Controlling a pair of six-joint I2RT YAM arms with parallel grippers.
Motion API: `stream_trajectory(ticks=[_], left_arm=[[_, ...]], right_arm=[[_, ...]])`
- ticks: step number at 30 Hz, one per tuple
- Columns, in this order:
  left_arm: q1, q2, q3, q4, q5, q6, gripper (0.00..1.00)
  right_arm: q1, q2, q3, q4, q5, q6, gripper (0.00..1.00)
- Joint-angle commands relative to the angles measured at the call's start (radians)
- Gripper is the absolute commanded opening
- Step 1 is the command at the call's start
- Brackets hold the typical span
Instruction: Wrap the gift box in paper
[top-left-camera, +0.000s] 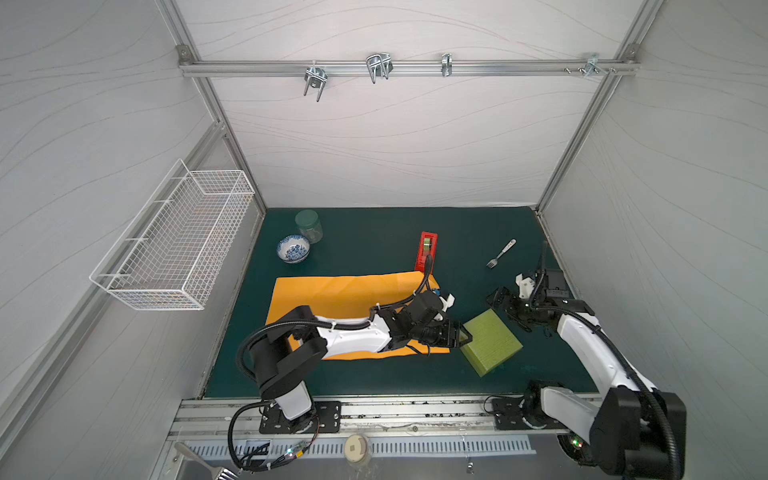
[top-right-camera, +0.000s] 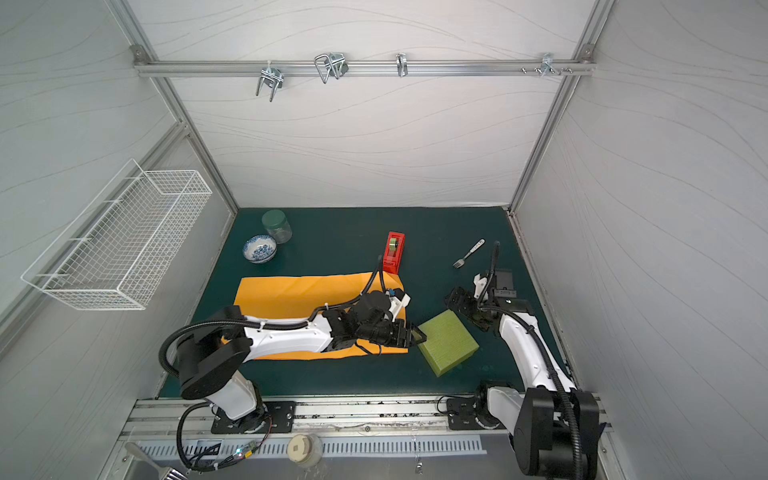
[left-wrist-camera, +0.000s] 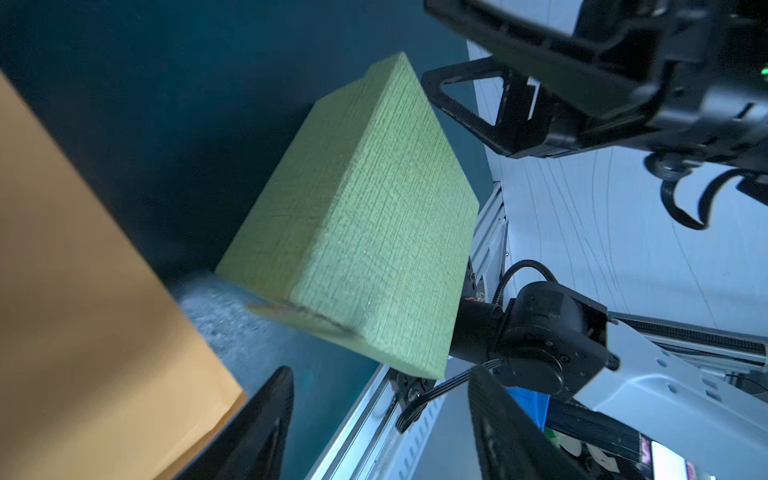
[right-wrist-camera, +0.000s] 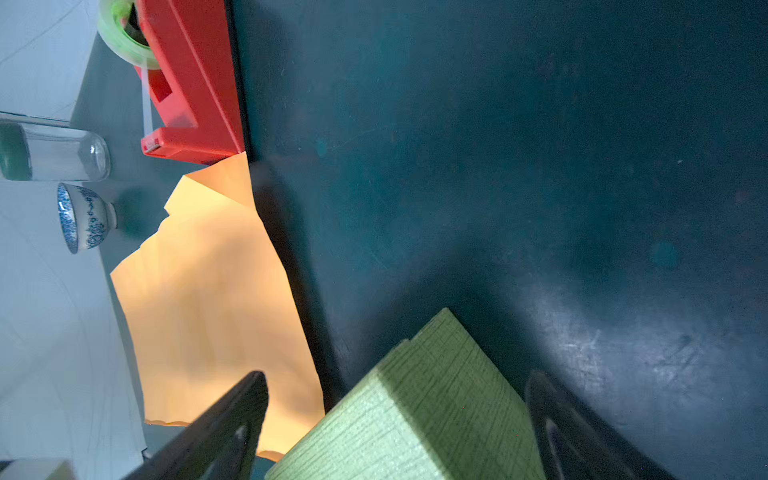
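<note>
The yellow-green gift box (top-left-camera: 492, 343) (top-right-camera: 448, 343) lies on the dark green mat, just right of the orange paper (top-left-camera: 340, 295) (top-right-camera: 291, 295), which is spread flat under the left arm. My left gripper (top-left-camera: 461, 334) (left-wrist-camera: 380, 378) is open at the box's left corner with nothing between its fingers; the box (left-wrist-camera: 365, 224) sits just ahead of them. My right gripper (top-left-camera: 505, 309) (right-wrist-camera: 397, 376) stands wide open around the box's far corner (right-wrist-camera: 419, 407), with a gap showing at one finger. The paper's edge (right-wrist-camera: 208, 291) lies beyond.
A red tape dispenser (top-left-camera: 427, 251) stands at the paper's far right corner. A fork (top-left-camera: 500, 253) lies at the back right. A blue-patterned bowl (top-left-camera: 293, 248) and a green-lidded jar (top-left-camera: 308, 225) stand at the back left. A wire basket (top-left-camera: 174, 245) hangs on the left wall.
</note>
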Motion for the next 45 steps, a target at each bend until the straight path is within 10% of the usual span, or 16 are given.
stream_trajectory(ticks=[1,21,45], left_arm=[[-0.008,0.074,0.077,0.1,0.046,-0.087,0.68],[0.224,0.313,0.483,-0.21,0.027,0.101,0.69],[0.14,0.314,0.434,-0.188,0.139,0.082,0.66]], right_arm=[[-0.021,-0.037,-0.027,-0.024,-0.068,0.01,0.98],[-0.029,0.032,-0.043,0.187,-0.131,0.167,0.95],[0.006,-0.03,-0.164,0.263,-0.295,0.168,0.79]])
